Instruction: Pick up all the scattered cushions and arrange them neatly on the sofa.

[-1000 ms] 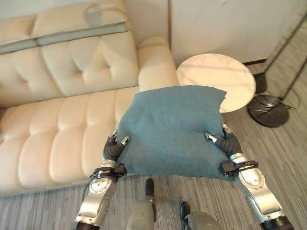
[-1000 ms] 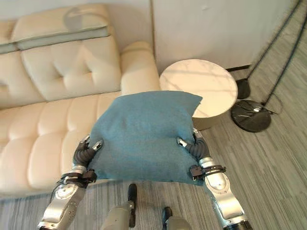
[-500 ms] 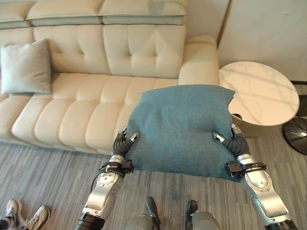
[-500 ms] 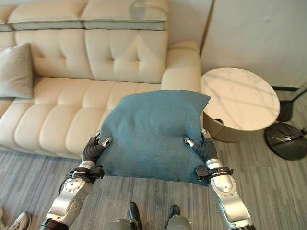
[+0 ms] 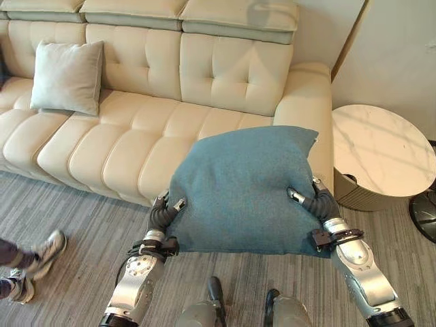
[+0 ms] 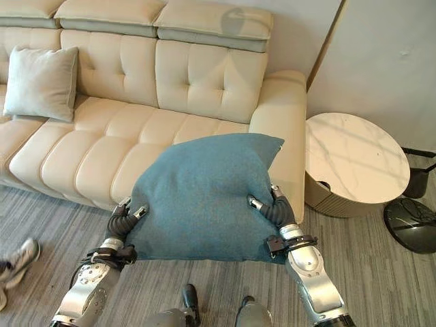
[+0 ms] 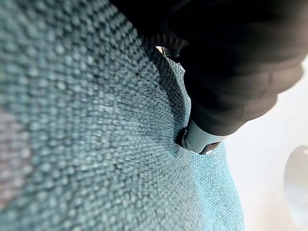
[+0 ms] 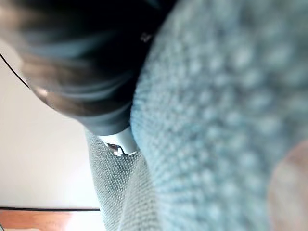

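In the left eye view the teal cushion (image 5: 242, 187) is held up in front of the robot, over the front edge of the cream sofa (image 5: 136, 136), near its right armrest. The left hand (image 5: 163, 212) clamps the cushion's lower left edge and the right hand (image 5: 315, 202) clamps the lower right side, thumbs on top. A grey cushion (image 5: 67, 76) already leans against the sofa back farther left. A round marble side table (image 5: 381, 153) stands beside the armrest, and a person's shoes (image 5: 34, 262) show on the floor at the left.

The right eye view shows the same hold, the fabric dimpling under each thumb.

The left wrist view shows a fingertip (image 7: 199, 139) sunk into the coarse weave; the right wrist view shows much the same.

The cushion looks light, soft and not slippery; opposite edges seem the best hold, since one corner would let it sag.
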Tool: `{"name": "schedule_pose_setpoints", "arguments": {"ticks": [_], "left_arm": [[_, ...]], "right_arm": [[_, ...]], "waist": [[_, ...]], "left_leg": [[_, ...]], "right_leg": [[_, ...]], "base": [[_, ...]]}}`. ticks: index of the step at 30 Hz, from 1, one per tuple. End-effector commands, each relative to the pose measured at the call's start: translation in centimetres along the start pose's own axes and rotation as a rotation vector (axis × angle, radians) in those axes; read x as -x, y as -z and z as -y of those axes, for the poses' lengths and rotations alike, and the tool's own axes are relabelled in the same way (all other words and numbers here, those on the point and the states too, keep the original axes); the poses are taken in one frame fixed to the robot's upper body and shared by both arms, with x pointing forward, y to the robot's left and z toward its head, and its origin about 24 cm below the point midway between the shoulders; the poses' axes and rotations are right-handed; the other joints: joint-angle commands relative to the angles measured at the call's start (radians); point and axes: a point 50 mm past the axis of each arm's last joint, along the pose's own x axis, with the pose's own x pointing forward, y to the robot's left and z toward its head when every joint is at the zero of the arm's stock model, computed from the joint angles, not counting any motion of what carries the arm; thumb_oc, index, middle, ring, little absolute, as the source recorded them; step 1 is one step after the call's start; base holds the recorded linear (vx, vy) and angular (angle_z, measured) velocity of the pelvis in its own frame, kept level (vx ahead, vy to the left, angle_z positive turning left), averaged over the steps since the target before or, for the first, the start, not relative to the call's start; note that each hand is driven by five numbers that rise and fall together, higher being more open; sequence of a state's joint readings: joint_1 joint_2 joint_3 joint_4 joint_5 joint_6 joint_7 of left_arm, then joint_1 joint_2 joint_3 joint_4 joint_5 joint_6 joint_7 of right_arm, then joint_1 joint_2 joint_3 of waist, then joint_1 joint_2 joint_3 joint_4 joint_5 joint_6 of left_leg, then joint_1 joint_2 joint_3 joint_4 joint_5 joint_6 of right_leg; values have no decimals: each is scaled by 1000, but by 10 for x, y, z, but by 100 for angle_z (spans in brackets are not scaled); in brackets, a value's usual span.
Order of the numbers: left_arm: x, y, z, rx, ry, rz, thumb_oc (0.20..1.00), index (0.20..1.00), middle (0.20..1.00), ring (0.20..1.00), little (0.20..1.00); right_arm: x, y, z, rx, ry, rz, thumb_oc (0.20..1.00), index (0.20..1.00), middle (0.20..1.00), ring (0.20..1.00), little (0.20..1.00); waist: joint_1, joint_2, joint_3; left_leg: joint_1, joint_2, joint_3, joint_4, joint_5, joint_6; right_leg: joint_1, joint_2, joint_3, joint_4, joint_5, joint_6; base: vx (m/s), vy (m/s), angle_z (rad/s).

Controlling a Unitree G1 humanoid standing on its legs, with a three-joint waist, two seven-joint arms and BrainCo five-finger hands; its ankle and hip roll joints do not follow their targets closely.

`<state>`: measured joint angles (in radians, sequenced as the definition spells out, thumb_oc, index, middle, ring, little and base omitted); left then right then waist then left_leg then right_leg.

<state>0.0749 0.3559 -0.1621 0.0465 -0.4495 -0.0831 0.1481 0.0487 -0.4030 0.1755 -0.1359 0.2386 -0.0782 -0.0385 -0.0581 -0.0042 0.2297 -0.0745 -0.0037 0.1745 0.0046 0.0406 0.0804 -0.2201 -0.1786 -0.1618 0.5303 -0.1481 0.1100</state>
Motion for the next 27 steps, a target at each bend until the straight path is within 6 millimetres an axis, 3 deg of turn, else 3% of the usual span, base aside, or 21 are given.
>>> {"name": "schedule_pose_setpoints", "arguments": {"ticks": [1, 4, 5, 6, 8, 9, 10, 12, 15, 16, 18, 21, 23, 25, 27], "left_arm": [[-5, -42, 32, -34, 204, 229, 200, 200, 200, 200, 200], [-6, -41, 32, -20, 200, 229, 200, 200, 200, 200, 200], [-7, -41, 33, -7, 197, 230, 200, 200, 200, 200, 200], [-7, -39, 32, -4, 187, 224, 200, 200, 200, 200, 200], [-7, -39, 32, -4, 187, 224, 200, 200, 200, 200, 200], [-6, -37, 33, -7, 197, 218, 200, 200, 200, 200, 200], [-6, -35, 35, -2, 203, 215, 200, 200, 200, 200, 200], [-1, -28, 41, 23, 224, 190, 200, 200, 200, 200, 200], [1, -24, 43, 36, 233, 169, 200, 200, 200, 200, 200], [1, -24, 43, 37, 237, 169, 200, 200, 200, 200, 200], [0, -22, 40, 41, 217, 163, 200, 200, 200, 200, 200], [1, -20, 39, 49, 215, 151, 200, 200, 200, 200, 200], [0, -20, 36, 31, 203, 146, 200, 200, 200, 200, 200], [-1, -22, 34, 22, 198, 153, 200, 200, 200, 200, 200], [-1, -24, 33, 2, 195, 161, 200, 200, 200, 200, 200]], "right_arm": [[-15, -53, -22, -121, -115, 300, 200, 200, 200, 200, 200], [-16, -55, -20, -133, -115, 311, 200, 200, 200, 200, 200], [-16, -56, -18, -142, -118, 315, 200, 200, 200, 200, 200], [-16, -56, -17, -135, -121, 313, 200, 200, 200, 200, 200], [-16, -56, -17, -135, -121, 313, 200, 200, 200, 200, 200], [-14, -54, -16, -127, -133, 302, 200, 200, 200, 200, 200], [-12, -52, -15, -130, -135, 293, 200, 200, 200, 200, 200], [-5, -46, -12, -130, -130, 263, 200, 200, 200, 200, 200], [-3, -40, -4, -84, -112, 233, 200, 200, 200, 200, 200], [-2, -40, 1, -75, -104, 229, 200, 200, 200, 200, 200], [-3, -37, 4, -66, -87, 216, 200, 200, 200, 200, 200], [-4, -36, 8, -52, -73, 204, 200, 200, 200, 200, 200], [-5, -39, 11, -44, -60, 216, 200, 200, 200, 200, 200], [-5, -39, 12, -46, -52, 219, 200, 200, 200, 200, 200], [-3, -36, 14, -39, -31, 208, 200, 200, 200, 200, 200]], "waist": [[-14, 2, 5], [-30, -4, 13], [-43, -10, 18], [-47, -19, 14], [-51, -17, 16], [-53, -20, 3], [-63, -21, -6], [-87, -16, -44], [-108, 19, -64], [-118, 34, -65], [-117, 34, -69], [-114, 20, -65], [-95, -3, -60], [-91, -14, -59], [-76, -24, -49]], "left_leg": [[106, -34, -8, 14, -152, -66], [127, -55, -29, 17, -171, -63], [156, -78, -56, 24, -199, -64], [186, -97, -69, 27, -221, -68], [188, -95, -73, 28, -222, -69], [228, -102, -78, 29, -255, -75], [245, -103, -81, 31, -264, -79], [280, -101, -118, 55, -264, -89], [274, -62, -109, 186, -204, -152], [233, -24, -74, 338, -117, -200], [206, -5, -44, 398, -78, -212], [152, 28, 18, 441, -95, -184], [84, 62, 56, 358, -174, -139], [55, 69, 57, 323, -169, -139], [-4, 108, 13, 195, -109, -164]], "right_leg": [[-35, 101, -2, -204, 102, 3], [-69, 121, 6, -266, 137, 10], [-101, 131, -16, -345, 170, 26], [-114, 131, -78, -406, 194, 37], [-109, 131, -83, -409, 194, 37], [-116, 127, -177, -432, 202, 36], [-106, 132, -187, -446, 201, 32], [-75, 138, -138, -447, 202, 0], [-20, 147, -130, -431, 186, -30], [27, 159, -117, -429, 162, -55], [48, 159, -114, -436, 143, -68], [89, 153, -85, -449, 119, -76], [133, 139, -28, -455, 99, -59], [142, 127, -4, -459, 97, -56], [189, 122, 56, -465, 75, -53]], "base": [[212, 69, 56], [237, 54, 35], [446, 18, 50], [442, 17, 48], [269, -20, 47], [441, -59, 57], [669, -97, 49], [531, -82, 46], [463, -104, 54], [382, -78, 32], [263, -76, -3], [219, -48, -33], [317, 46, -30], [236, 52, -21], [285, 91, -58]]}}
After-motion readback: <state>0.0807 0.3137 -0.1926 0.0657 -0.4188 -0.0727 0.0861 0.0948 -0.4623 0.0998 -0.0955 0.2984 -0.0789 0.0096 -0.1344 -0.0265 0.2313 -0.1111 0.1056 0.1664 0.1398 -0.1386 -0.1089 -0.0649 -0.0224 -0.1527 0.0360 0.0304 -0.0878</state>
